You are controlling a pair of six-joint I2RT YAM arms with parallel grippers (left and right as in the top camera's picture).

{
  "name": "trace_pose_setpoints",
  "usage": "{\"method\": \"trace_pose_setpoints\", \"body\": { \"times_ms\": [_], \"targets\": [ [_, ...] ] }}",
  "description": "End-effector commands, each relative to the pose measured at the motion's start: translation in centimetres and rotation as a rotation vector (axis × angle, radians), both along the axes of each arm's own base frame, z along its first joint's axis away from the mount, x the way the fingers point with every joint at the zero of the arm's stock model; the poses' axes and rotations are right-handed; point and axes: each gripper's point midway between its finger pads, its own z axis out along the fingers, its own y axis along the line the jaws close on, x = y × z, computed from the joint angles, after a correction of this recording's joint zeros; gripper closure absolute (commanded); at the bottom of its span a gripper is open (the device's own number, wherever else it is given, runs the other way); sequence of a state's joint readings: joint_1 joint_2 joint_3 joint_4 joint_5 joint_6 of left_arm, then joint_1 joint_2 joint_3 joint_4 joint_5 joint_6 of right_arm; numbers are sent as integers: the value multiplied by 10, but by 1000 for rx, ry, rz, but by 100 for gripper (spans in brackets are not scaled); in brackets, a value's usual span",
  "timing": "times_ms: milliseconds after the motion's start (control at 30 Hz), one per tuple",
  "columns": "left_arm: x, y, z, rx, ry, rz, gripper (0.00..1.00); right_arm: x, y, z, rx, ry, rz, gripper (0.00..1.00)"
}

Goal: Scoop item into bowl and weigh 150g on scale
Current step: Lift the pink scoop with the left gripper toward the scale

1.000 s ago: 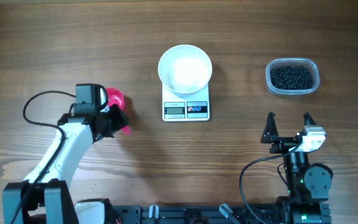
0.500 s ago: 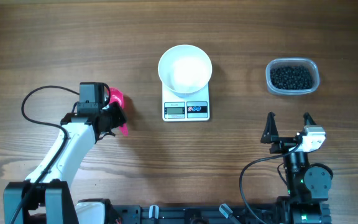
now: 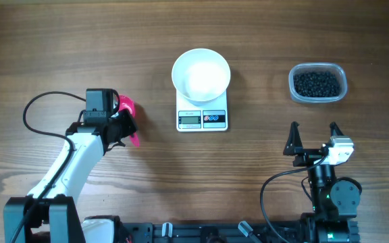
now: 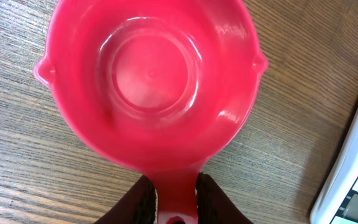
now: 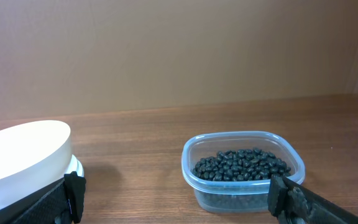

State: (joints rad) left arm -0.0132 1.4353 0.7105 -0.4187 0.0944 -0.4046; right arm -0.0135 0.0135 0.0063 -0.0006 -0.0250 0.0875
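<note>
The fingers of the left gripper are pressed against both sides of the handle of the pink scoop, which is seen mouth-up on the wooden table, left of the scale. The white bowl is set on the scale. The right gripper is spread wide, near the clear tub in which the black beans are heaped.
</note>
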Motion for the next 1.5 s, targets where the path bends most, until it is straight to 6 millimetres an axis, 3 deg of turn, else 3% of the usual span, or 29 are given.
{"method": "trace_pose_setpoints", "body": {
  "times_ms": [0, 433, 467, 533, 633, 733, 933, 1100, 1200, 1367, 1467],
  "targets": [
    [7, -1, 1, 5, -4, -10, 75, 0, 3, 1, -6, -8, 16, 0],
    [9, -4, 3, -15, -9, -19, 86, 0, 7, 1, -5, -7, 36, 0],
    [10, -4, 5, -15, -9, -19, 85, 0, 7, 1, -6, -7, 36, 0],
    [10, -4, 7, -15, -5, -19, 63, 0, 7, 1, -5, -7, 36, 0],
    [5, -4, 5, -14, 16, -20, 55, 0, 7, 1, -5, -7, 36, 0],
    [1, -4, 6, 0, 37, -51, 54, 0, 7, 1, -6, -7, 36, 0],
    [13, -6, 28, 19, 50, -90, 57, 0, 7, 1, -5, -7, 36, 0],
    [-1, -10, 15, 107, 183, -115, 58, 0, 7, 1, -5, -7, 36, 0],
    [-11, -1, 13, 140, 226, -33, 58, 0, 7, 1, -5, -7, 36, 0],
    [2, 1, 15, 133, 177, 20, 58, 0, 7, 1, -6, -7, 36, 0],
    [0, -8, 9, 91, 201, 14, 58, 0, 7, 1, -5, -7, 36, 0]
  ]
}}
